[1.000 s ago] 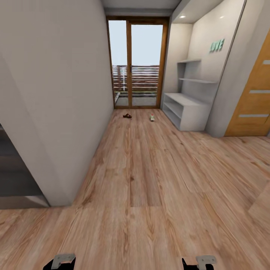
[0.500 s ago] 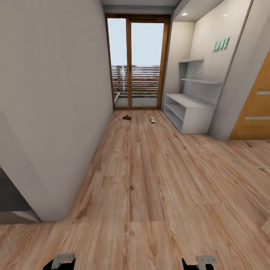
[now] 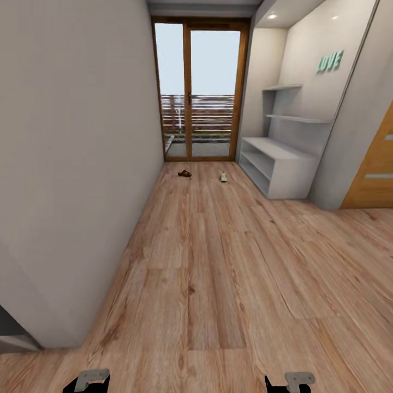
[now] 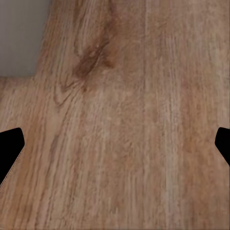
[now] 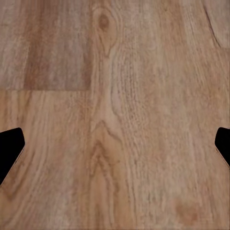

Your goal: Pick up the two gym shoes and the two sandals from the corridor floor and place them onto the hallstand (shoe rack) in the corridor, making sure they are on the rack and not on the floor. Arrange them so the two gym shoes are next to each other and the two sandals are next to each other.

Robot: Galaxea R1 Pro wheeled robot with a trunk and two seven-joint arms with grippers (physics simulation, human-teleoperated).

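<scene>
The left gripper (image 4: 115,143) and right gripper (image 5: 115,143) hang spread and empty over the light brown wood-plank floor (image 3: 218,262). Far ahead at twelve o'clock lie a dark brown sandal (image 3: 185,173) and, well apart, a white gym shoe (image 3: 223,177); at one o'clock stands a pale grey rack (image 3: 278,166) with teal letters.

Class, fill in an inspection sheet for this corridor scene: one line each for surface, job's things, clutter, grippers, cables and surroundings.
Surface: corridor floor of light wood planks, grain and knots visible.
Job's things: one dark sandal and one pale gym shoe lie apart on the floor at the far end, near the glass door; too small for detail.
Clutter: nothing seen.
Grippers: left gripper and right gripper both open, empty, hanging over bare floor.
Cables: nothing seen.
Surroundings: grey rack with teal LOVE letters on the right, plain wall on the left, wooden door at far right.
</scene>
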